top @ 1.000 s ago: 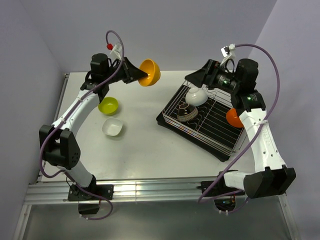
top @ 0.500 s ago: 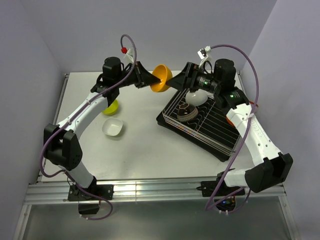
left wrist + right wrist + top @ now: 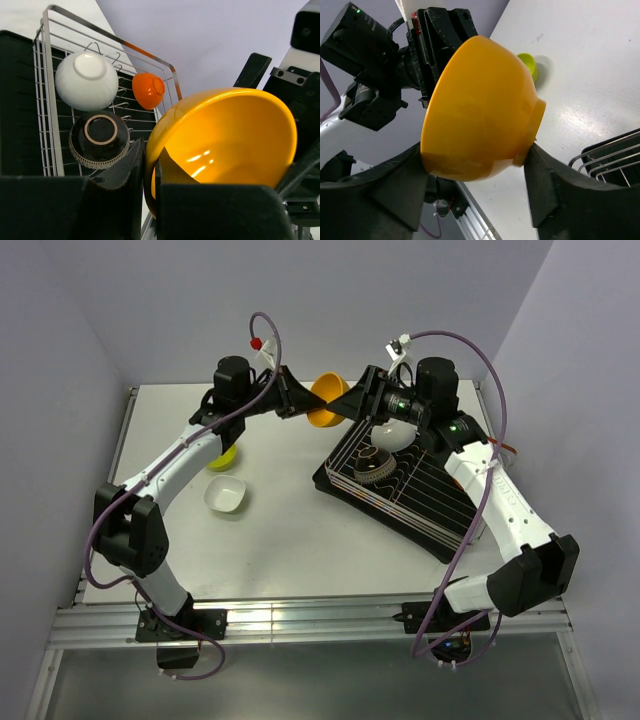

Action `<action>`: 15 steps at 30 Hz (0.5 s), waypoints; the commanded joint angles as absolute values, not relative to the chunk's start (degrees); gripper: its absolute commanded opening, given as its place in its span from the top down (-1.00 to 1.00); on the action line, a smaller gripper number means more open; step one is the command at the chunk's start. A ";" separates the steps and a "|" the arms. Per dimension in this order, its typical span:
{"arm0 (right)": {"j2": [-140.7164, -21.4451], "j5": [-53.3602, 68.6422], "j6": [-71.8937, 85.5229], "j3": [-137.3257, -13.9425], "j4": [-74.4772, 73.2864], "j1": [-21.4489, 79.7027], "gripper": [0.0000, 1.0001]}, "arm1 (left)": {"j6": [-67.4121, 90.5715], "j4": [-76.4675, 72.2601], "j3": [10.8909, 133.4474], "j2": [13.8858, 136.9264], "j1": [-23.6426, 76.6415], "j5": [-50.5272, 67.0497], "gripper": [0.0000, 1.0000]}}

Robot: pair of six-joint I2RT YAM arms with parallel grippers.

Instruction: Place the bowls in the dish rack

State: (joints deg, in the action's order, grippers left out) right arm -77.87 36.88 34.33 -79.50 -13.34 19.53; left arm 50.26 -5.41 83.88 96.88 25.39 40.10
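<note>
Left end effector (image 3: 150,172) is clamped on the rim of the yellow-orange bowl (image 3: 327,400), one finger inside and one outside, holding it in mid-air just off the far-left corner of the dish rack (image 3: 425,495). The right end effector (image 3: 475,152) is spread apart and brackets the same bowl, one finger by the rim and the other at the foot ring. The pads look at or very near the surface, but I can't confirm a squeeze. It reads as an arm-to-arm handover, with the bowl not yet in the rack. Next move, as I see it: the right closes firmly, the left lets go only after that, then the right carries the bowl to a free slot. The wall is glossy and curved, so slip out of the pinch is the risk. The bowl is smooth, deep and round with a short foot, tipped on its side with its mouth toward the left arm. Already racked: a white bowl (image 3: 86,81) and a dark ribbed bowl (image 3: 100,137), both foot-up, and a small orange bowl (image 3: 148,90) further along. On the tabletop (image 3: 290,540) are a lime green bowl (image 3: 226,454), partly under the left arm, and another white bowl (image 3: 225,495) near it.
</note>
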 commanded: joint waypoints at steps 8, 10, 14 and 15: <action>-76.38 39.46 36.21 -79.90 -9.58 19.60 1.00 | 50.19 -8.44 85.17 95.19 25.58 40.34 0.92; -75.85 39.64 35.95 -79.72 -9.58 19.16 1.00 | 49.84 -8.00 85.34 95.27 25.58 40.43 0.78; -74.01 38.76 33.15 -79.45 -11.07 17.58 1.00 | 48.34 -4.93 86.57 95.45 25.58 39.99 0.21; -73.66 38.41 32.35 -79.37 -11.77 16.80 1.00 | 47.90 -4.40 86.83 95.36 25.49 39.82 0.12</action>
State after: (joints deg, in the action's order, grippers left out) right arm -77.58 37.17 34.85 -79.11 -13.78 18.33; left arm 49.10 -4.82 84.03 96.88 25.32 39.22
